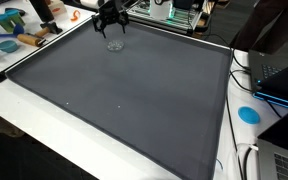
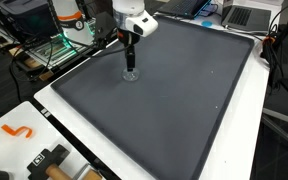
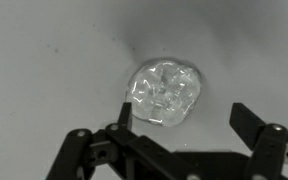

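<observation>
The gripper [image 3: 181,112] has its two fingers spread wide, and nothing is pinched between them. In the wrist view the left finger [image 3: 123,113] and the right finger come in from the lower edge of the picture. A small clear object [image 3: 164,92] lies just in front of them, closer to the left finger than to the right one. The tip of the left finger overlaps the edge of this object in the picture, but I cannot tell whether it really touches it. The object is transparent and shiny, with a wrinkled surface, and its exact kind is hard to tell. In both exterior views the gripper [image 1: 111,30] [image 2: 130,62] points straight down, and the clear object [image 1: 114,44] [image 2: 131,75] sits directly under its fingertips, very near to them. The object rests on a large dark gray mat [image 1: 134,100] [image 2: 184,110], which spreads out far from the gripper on nearly all sides. Only one edge of the mat is near the gripper. The mat lies on a white table [image 1: 24,110] [image 2: 69,112]. Well apart from the gripper, past the far side of the mat, an exterior view shows a blue round disc [image 1: 249,114] on the table. An exterior view also shows an orange hook-shaped piece [image 2: 19,131], far from the gripper on the white table.
</observation>
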Controlling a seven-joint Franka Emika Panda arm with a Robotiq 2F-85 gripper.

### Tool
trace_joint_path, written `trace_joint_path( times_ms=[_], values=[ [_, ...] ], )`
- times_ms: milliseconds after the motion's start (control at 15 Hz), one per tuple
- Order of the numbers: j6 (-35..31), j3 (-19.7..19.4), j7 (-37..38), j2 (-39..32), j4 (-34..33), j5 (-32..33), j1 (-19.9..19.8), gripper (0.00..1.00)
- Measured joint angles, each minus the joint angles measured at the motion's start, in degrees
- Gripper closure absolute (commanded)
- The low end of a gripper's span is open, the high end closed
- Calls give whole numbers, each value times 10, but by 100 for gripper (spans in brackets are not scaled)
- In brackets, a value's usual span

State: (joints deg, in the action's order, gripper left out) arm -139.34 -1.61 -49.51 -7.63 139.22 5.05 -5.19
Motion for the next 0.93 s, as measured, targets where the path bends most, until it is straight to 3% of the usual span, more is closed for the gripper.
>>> trace_joint_path(
  times_ms=[800,933],
  values=[
    [-106,0,-23,-23,40,-2,-2,0],
    [-120,0,-23,-30,40,-2,-3,7]
  ],
)
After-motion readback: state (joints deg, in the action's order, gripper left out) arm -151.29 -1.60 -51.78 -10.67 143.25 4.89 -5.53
